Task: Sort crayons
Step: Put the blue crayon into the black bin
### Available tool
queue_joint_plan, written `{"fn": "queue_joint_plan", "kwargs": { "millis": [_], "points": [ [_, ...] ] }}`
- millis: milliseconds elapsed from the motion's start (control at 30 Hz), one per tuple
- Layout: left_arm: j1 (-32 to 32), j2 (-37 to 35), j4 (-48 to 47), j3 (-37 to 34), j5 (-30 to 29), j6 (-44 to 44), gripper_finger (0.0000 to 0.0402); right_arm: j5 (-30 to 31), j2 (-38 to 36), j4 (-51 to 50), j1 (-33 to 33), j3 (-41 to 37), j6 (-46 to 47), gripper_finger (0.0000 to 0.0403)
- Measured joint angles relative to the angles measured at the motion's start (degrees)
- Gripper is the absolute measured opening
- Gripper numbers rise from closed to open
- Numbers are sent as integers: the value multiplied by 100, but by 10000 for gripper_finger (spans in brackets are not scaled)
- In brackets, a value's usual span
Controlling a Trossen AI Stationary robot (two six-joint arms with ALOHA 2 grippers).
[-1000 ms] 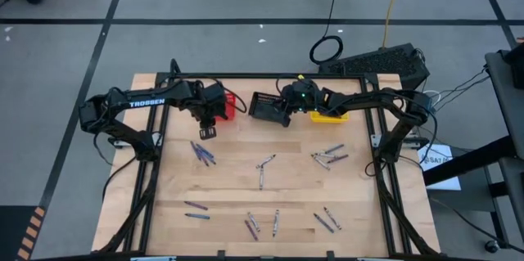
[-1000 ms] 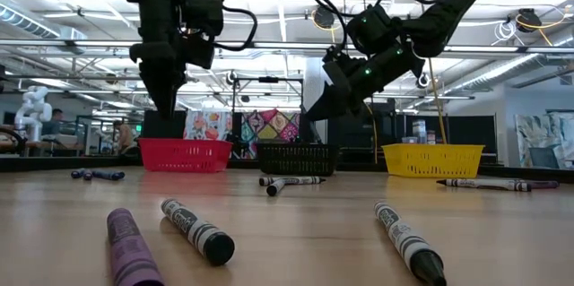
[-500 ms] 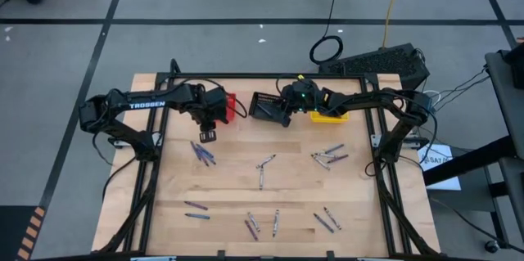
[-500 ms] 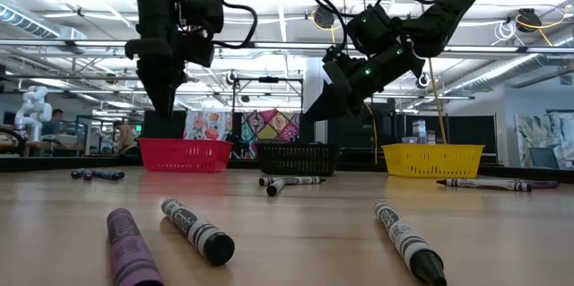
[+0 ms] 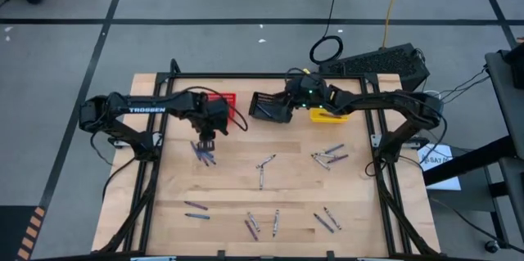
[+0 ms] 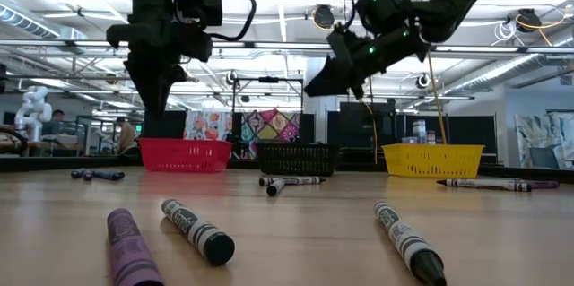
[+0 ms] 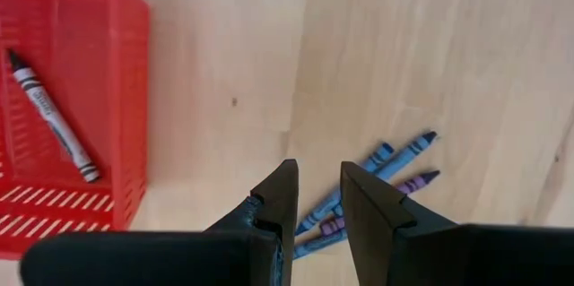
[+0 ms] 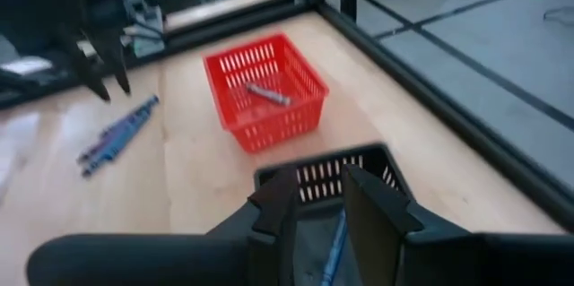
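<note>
1. Wrist views first: you have a blue crayon (image 8: 334, 248) in the black basket (image 8: 316, 177), just under the right hand (image 8: 318, 198), whose fingers stand apart and empty, likely after a drop.
2. Your left hand (image 7: 317, 198), parted and holding nothing, hangs over the blue-purple crayons (image 7: 359, 192) beside the red basket (image 7: 134, 98), seemingly lined up to pick.
3. More crayons (image 5: 262, 224) lie scattered on the desk (image 5: 229, 187).
</note>
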Motion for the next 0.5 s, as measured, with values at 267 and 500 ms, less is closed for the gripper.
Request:
{"fn": "queue_joint_plan", "kwargs": {
  "millis": [267,500],
  "points": [
    [-321,0,13,-107,0,-138,82,0,-800,-862,159,0,-19,80],
    [-331,0,181,-694,-74,-149,82,223,-1592,-1711,230,0,-300,80]
  ]
}}
